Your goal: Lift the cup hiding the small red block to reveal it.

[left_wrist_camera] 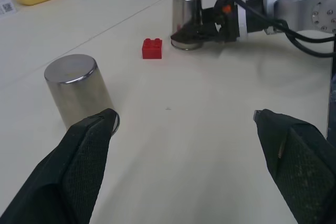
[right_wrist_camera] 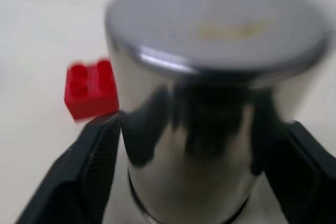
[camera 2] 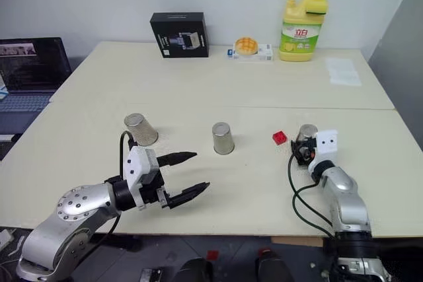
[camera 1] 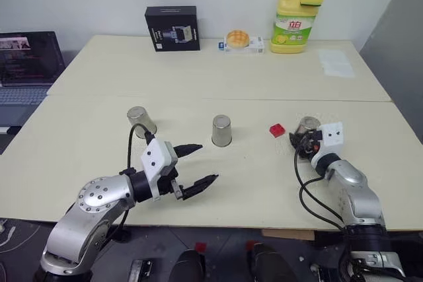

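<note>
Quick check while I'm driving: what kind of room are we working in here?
Probably an office or lab used as a test bench: pale tables pushed together against a plain wall, an open laptop at the side, and a dish soap bottle and a black box at the back.

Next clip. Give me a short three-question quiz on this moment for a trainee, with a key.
1. True or false: the small red block is hidden under a cup.
2. How many steel cups stand upside down on the table?
3. The left gripper is: A) shut on a cup; B) open and empty; C) holding the block.
Key: 1 false, the small red block lies bare beside the cup at the right gripper. 2 three. 3 B.
</note>
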Robot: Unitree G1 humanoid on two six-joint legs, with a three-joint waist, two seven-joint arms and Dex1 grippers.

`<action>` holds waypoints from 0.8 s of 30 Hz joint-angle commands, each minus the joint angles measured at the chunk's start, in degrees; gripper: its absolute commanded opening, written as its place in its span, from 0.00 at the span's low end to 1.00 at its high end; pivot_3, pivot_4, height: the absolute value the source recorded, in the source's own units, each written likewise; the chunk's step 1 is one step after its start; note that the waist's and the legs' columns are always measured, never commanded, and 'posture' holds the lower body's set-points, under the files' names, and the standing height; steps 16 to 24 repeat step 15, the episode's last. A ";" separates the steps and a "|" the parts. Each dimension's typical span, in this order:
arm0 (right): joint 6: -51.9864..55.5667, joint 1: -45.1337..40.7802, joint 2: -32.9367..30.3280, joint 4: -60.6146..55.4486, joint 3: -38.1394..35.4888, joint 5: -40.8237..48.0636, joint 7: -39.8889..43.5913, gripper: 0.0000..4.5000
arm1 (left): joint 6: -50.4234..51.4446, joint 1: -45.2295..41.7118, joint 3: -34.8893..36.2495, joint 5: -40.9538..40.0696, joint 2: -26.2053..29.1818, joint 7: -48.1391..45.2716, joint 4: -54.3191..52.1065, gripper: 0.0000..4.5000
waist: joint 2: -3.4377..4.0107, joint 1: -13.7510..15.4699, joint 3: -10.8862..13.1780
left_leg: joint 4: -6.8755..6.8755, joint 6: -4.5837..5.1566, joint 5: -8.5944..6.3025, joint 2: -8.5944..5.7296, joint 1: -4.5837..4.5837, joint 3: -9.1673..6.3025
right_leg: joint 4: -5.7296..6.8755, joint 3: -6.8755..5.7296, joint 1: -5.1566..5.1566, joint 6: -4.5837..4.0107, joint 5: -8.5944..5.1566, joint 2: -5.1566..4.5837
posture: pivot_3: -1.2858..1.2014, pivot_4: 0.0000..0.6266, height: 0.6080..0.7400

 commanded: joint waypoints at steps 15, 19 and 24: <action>23.27 25.48 -20.77 -40.74 -16.01 22.14 17.63 0.99 | 5.34 -1.00 5.06 -2.54 2.29 2.13 -0.20 1.00 | 0.01 0.84 0.07 | 0.05 0.00 0.00 -0.01 0.07 0.04 | -0.09 0.01 0.13 0.17 -0.10 -0.01 | 0.52 0.24 1.00; 23.27 25.48 -20.77 -40.74 -16.01 22.14 17.63 0.99 | 5.34 -1.00 5.06 -2.54 2.29 2.13 -0.20 1.00 | 0.01 0.84 0.07 | 0.05 0.00 0.00 -0.01 0.07 0.04 | -0.09 0.01 0.13 0.17 -0.10 -0.01 | 0.52 0.24 1.00; 23.27 25.48 -20.77 -40.74 -16.01 22.14 17.63 0.99 | 5.34 -1.00 5.06 -2.54 2.29 2.13 -0.20 1.00 | 0.01 0.84 0.07 | 0.05 0.00 0.00 -0.01 0.07 0.04 | -0.09 0.01 0.13 0.17 -0.10 -0.01 | 0.52 0.24 1.00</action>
